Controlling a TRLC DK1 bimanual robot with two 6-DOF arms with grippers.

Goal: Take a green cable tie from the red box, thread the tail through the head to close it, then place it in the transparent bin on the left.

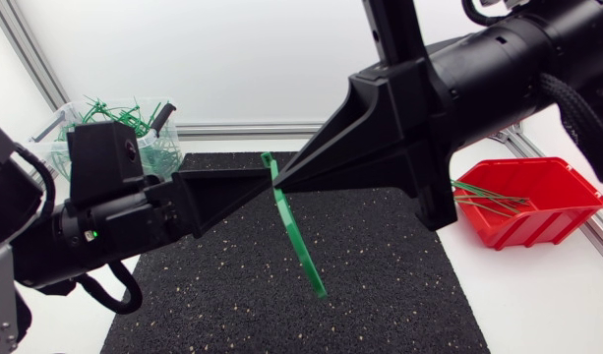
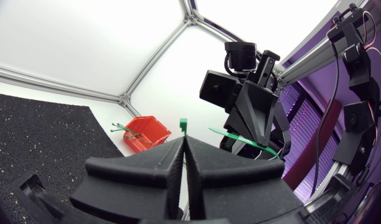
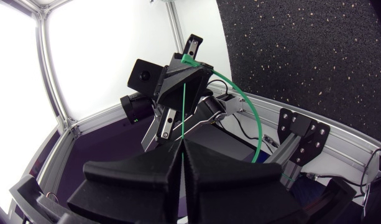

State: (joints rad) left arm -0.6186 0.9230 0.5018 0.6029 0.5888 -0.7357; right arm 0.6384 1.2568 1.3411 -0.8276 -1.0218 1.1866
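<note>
From the head view, the left gripper [image 1: 265, 180] and the right gripper [image 1: 278, 184] meet tip to tip, raised above the black mat [image 1: 380, 285] that lies on the white table [image 1: 537, 305]. The green cable tie [image 1: 299, 241] is caught where the two tips meet. Its head stands just above them and its long tail curves down and away over the mat. The red box [image 1: 567, 187] sits at the right edge of the mat with a few more green ties lying in it. The transparent bin [image 1: 53, 138] stands at the far left corner, behind the left arm, with a tangle of green ties inside.

In the left wrist view, the left gripper's fingers [image 2: 168, 168] are pressed fully together, and the tie's head pokes up from between their tips. The right gripper hangs just ahead, with a green strip running across in front of it. The red box lies beyond, by the mat's edge.

In the right wrist view, the right gripper's fingers [image 3: 159, 174] are likewise closed flat against each other. A thin green strand rises from between their tips to the left gripper ahead, where the tie's head shows at that gripper's tip. A second green arc bows out to the side from there.
</note>
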